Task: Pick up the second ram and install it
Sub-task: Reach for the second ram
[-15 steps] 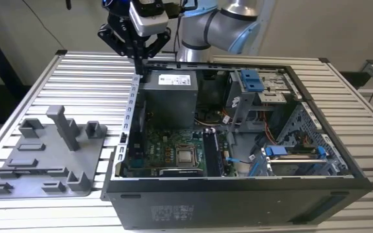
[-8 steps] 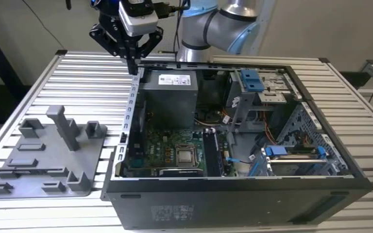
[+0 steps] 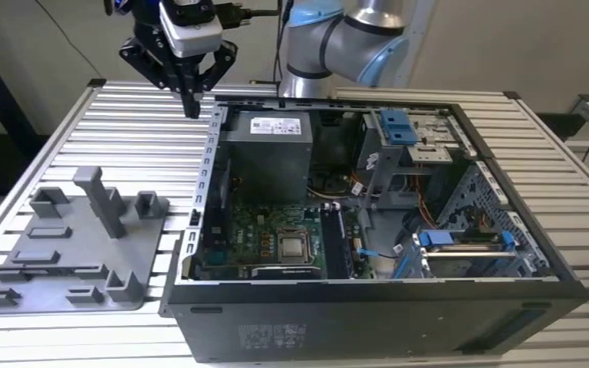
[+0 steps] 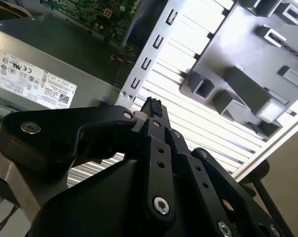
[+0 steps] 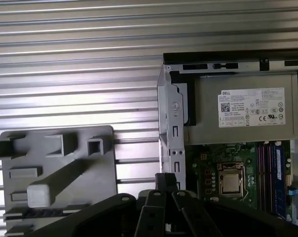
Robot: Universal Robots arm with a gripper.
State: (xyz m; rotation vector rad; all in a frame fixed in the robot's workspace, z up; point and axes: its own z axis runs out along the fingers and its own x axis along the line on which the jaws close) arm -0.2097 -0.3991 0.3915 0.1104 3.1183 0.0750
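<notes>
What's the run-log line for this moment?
gripper: shut, nothing held | position: over table, beside computer case corner | grey tray: exterior view's left of case

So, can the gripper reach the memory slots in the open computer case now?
Probably yes. The gripper hangs over the table outside the computer case, whose top side is open, and nothing covers the memory slots beside the processor.

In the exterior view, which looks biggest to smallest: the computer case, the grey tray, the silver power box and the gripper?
1. computer case
2. grey tray
3. silver power box and gripper: they look about alike. The gripper hangs higher, maybe nearer the camera, so I won't rank these two.
</notes>
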